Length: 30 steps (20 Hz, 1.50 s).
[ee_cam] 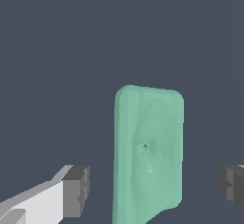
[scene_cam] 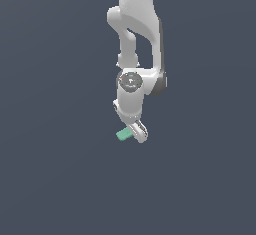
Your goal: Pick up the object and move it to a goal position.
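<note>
The object [scene_cam: 123,135] is a small flat teal-green block lying on the dark grey floor, partly covered by the white hand in the exterior view. In the wrist view the object [ee_cam: 148,151] fills the middle, with a small dent in its top face. My gripper [scene_cam: 136,131] hangs low over it, pointing down. The gripper [ee_cam: 155,189] is open, and its dark fingertips [ee_cam: 76,189] stand one on each side of the block with a gap on both sides. Nothing is held.
The white arm [scene_cam: 135,24] comes down from the top of the exterior view. Plain dark grey floor [scene_cam: 50,179] surrounds the block on all sides. No goal marker shows.
</note>
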Each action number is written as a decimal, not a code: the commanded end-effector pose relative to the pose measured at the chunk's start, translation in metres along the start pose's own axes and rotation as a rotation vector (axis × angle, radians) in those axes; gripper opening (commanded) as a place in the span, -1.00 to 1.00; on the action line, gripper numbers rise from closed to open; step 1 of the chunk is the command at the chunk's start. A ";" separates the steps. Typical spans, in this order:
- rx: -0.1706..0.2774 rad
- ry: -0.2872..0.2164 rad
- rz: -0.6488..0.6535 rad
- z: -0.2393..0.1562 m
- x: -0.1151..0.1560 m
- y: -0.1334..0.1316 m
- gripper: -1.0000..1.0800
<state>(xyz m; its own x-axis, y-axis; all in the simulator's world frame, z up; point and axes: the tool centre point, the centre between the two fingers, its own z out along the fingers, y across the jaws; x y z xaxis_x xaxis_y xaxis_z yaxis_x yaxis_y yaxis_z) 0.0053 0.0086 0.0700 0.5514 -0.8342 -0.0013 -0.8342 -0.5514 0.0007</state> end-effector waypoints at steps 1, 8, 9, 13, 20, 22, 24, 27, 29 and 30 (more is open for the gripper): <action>0.001 0.001 0.011 0.001 0.000 0.000 0.92; 0.000 0.001 0.008 0.010 0.000 0.000 0.92; 0.000 0.001 0.009 0.014 0.000 0.000 0.92; 0.001 0.001 0.011 0.035 0.000 0.001 0.92; 0.001 0.001 0.012 0.051 0.000 0.000 0.92; 0.001 0.001 0.012 0.051 0.000 0.000 -1.00; 0.001 0.001 0.012 0.051 0.000 0.000 -1.00; 0.001 0.001 0.012 0.051 0.000 0.000 -1.00; 0.001 0.001 0.012 0.051 0.000 0.000 -1.00; 0.001 0.001 0.012 0.051 0.000 0.000 -1.00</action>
<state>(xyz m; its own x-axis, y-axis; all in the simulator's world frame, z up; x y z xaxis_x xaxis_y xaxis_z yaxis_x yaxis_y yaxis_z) 0.0057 0.0067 0.0222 0.5387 -0.8425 0.0006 -0.8425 -0.5387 -0.0010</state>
